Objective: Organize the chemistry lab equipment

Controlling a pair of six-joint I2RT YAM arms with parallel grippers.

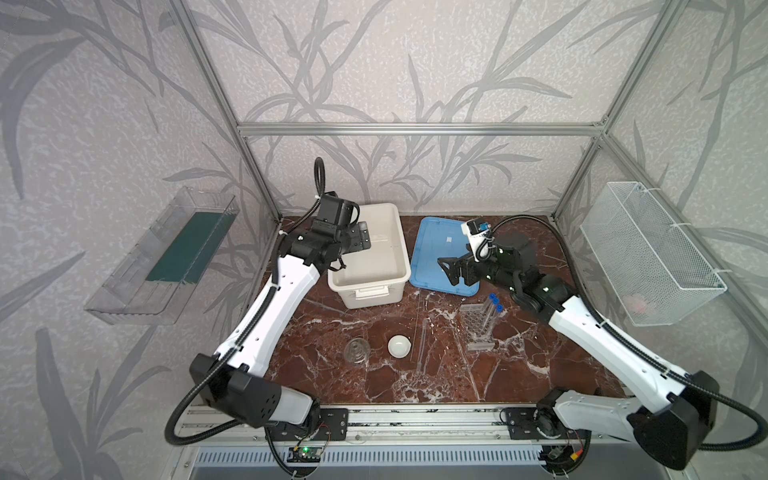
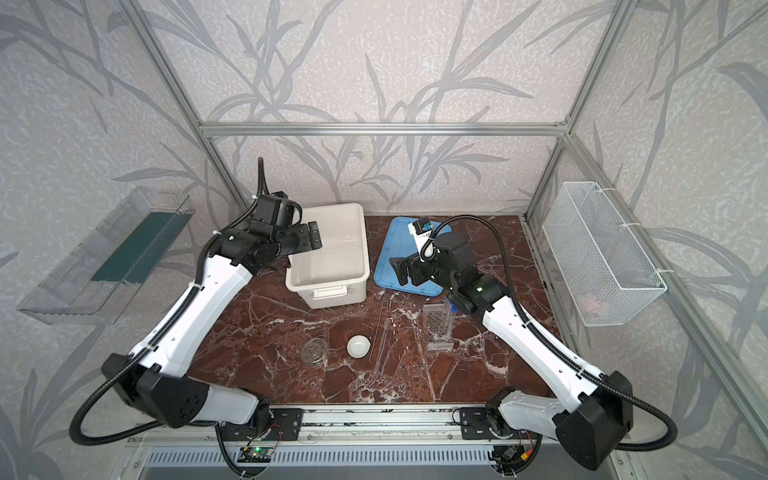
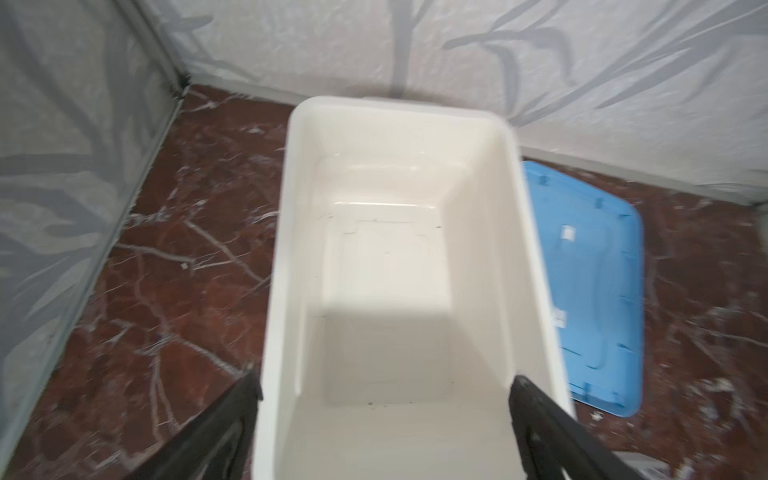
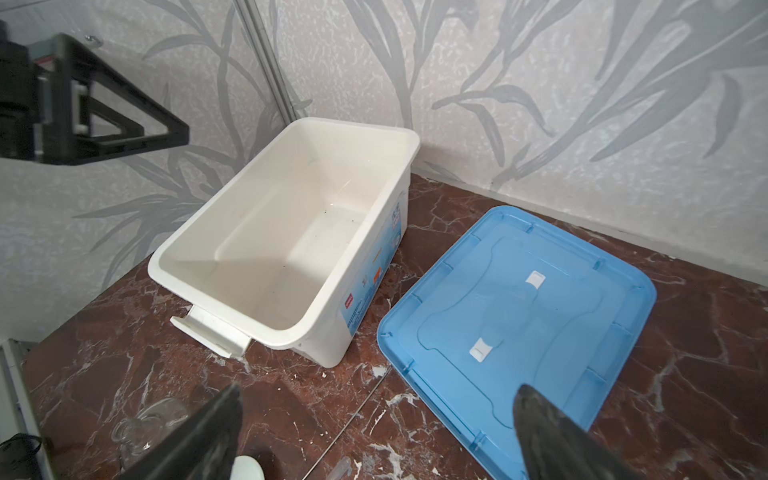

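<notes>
Both your claws are idle. The left claw (image 1: 360,237) hangs spread wide over the white box (image 1: 374,297) at 11 o'clock on the table (image 1: 332,386), gripping nothing. The right claw (image 1: 449,272) is just as wide and empty above the blue lid (image 1: 432,237) at 1 o'clock.

The glassware lies loose nearer you:
- the flask (image 1: 356,351) at 7 o'clock, with the white dish (image 1: 400,345) near it
- the thin rod (image 1: 414,328) and clear tubes (image 1: 422,345) at 6
- the honeycomb rack (image 1: 478,328) at 4, with the blue-capped tubes (image 1: 493,309) seemingly standing in it

Expect everything to be light, slick and breakable. I'd take the flask by its neck and the rack by its end walls, and pinch the rod gently mid-length.

Only the top views show the rack. Both wrist views confirm the box is bare inside. The right wrist view reveals a printed label on its side.
</notes>
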